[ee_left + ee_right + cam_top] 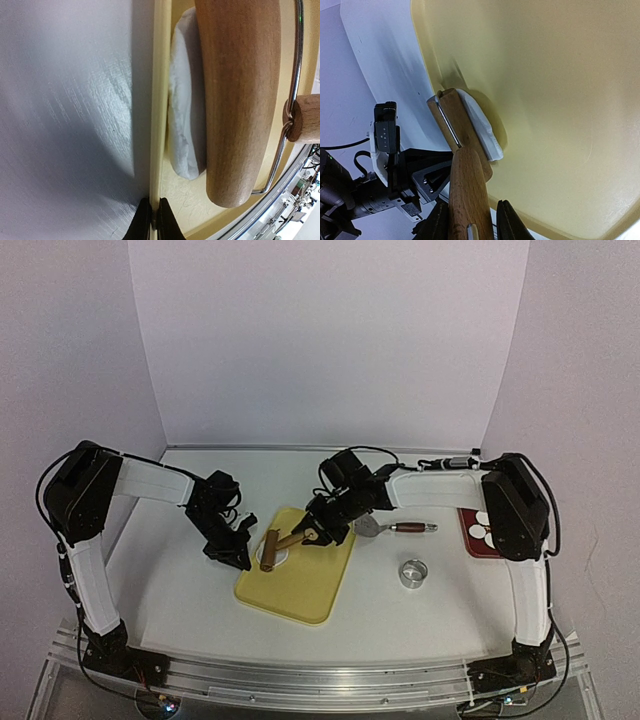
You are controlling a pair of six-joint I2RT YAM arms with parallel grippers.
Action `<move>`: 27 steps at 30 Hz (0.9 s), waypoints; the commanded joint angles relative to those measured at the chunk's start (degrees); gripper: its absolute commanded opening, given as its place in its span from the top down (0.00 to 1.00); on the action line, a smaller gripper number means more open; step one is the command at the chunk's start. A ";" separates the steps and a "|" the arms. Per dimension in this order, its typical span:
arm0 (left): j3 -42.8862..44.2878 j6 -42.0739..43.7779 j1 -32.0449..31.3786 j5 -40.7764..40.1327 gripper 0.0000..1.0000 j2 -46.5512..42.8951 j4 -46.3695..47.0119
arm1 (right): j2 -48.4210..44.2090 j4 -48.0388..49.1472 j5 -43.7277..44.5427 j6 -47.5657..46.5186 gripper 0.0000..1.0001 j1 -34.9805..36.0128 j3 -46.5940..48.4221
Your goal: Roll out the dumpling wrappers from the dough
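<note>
item: rolling step, dough into sheet. dough (184, 125): thick white lump near the left rim of the yellow board (300, 590), lying against and partly under the rolling pin (242, 100); judged far from wrapper thinness. right gripper (471, 220): clamped on the pin's wooden handle, with the roller set across the lump. left gripper (154, 222): pinched together on the board's rim, pinning it to the table (200, 600). dumpling wrappers (485, 522): a few white discs on the red tray (472, 540) at far right, partly hidden by the right arm and well apart from the board. ring cutter (412, 572) and scraper (395, 528): on the table to the right of the board, no gripper near. handling notes, as judgement: press down evenly through the handle so the roller sits level and does not ride up one side of the lump; push in short passes away from the pinned rim toward the open middle of the board; do not let go of the rim, since a sliding board would spoil the stroke; watch for dough sticking to the wood and lifting; stop once the sheet is even and wide enough for the cutter.
</note>
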 commanded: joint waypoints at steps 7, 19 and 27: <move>-1.23 0.01 1.73 -7.58 1.00 0.21 -0.43 | 5.81 -23.21 11.65 0.96 1.00 -1.14 -11.91; -1.49 0.01 2.05 -7.95 1.00 -0.14 -0.24 | 3.84 -24.27 12.93 0.13 1.00 -3.36 -17.86; -1.69 0.01 2.05 -8.01 1.00 -0.57 -0.03 | 3.84 -24.59 13.08 0.04 1.00 -3.87 -19.91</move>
